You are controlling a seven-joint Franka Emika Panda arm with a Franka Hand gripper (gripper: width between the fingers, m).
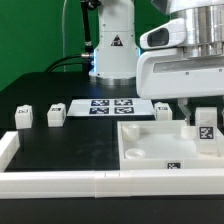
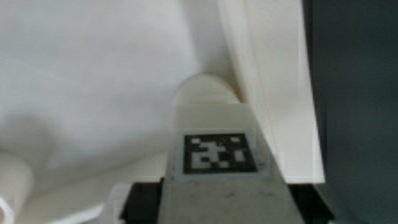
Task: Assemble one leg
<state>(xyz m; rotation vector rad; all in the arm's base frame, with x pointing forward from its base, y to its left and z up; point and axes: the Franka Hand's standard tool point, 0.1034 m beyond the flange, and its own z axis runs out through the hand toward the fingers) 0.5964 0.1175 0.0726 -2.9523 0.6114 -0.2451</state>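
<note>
My gripper [image 1: 202, 117] is shut on one leg [image 1: 205, 132], a white block with a black-and-white tag, and holds it upright over the exterior view's right corner of the large white recessed tabletop [image 1: 150, 150]. In the wrist view the leg [image 2: 221, 150] shows between my dark fingers [image 2: 146, 203], its far end close to the tabletop's raised rim [image 2: 267, 60]. I cannot tell whether it touches the tabletop. Two loose legs [image 1: 24, 117] [image 1: 55, 115] stand at the exterior view's left, and another [image 1: 163, 112] stands behind the tabletop.
The marker board [image 1: 108, 105] lies flat behind the tabletop, in front of the robot base [image 1: 113, 50]. A white rail [image 1: 60, 181] runs along the table's front edge, with a short arm [image 1: 8, 150] at the exterior view's left.
</note>
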